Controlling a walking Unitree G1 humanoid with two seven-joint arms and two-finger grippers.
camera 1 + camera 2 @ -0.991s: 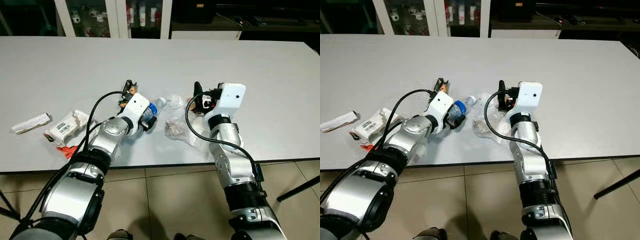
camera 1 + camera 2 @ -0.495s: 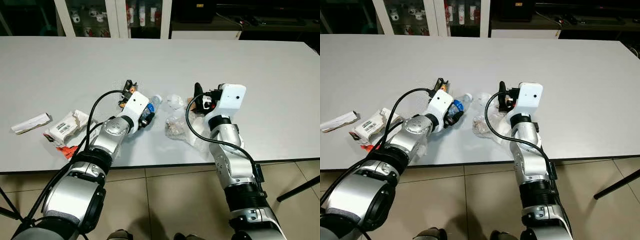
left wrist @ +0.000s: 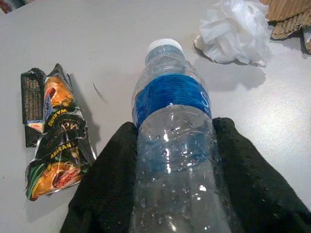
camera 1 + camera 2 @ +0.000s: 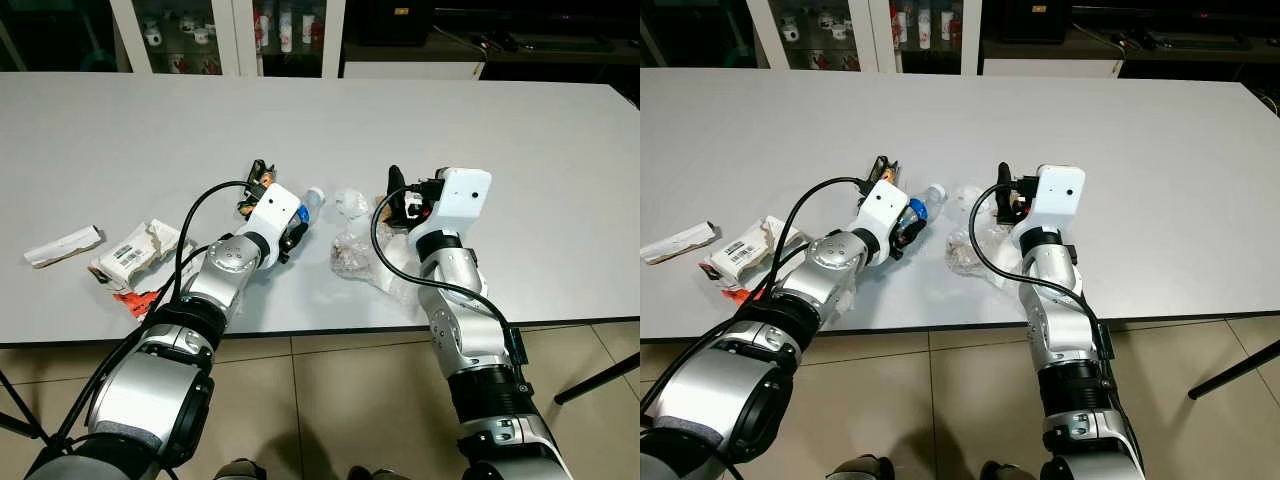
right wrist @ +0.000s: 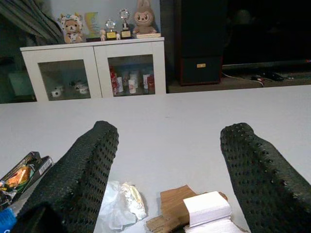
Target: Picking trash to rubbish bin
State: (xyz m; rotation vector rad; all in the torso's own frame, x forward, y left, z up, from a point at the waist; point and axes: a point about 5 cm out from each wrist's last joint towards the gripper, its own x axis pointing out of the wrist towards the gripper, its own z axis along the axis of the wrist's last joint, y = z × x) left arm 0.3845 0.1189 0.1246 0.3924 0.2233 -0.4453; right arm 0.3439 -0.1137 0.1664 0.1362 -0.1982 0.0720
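On the white table (image 4: 520, 130), near its front edge, the left gripper (image 3: 170, 170) is clamped on a clear plastic water bottle with a blue label and white cap (image 3: 172, 141), which lies with its cap pointing away from the robot toward a crumpled white tissue (image 3: 235, 31). Just left of the bottle lies a flattened dark snack wrapper (image 3: 51, 131), and farther left sit a crushed white carton (image 4: 135, 250) and a folded paper strip (image 4: 62, 246). Right of the bottle, the right gripper (image 5: 165, 160) hovers with its fingers spread apart above brown cardboard scraps (image 5: 175, 208) and a clear plastic bag (image 4: 365, 262).
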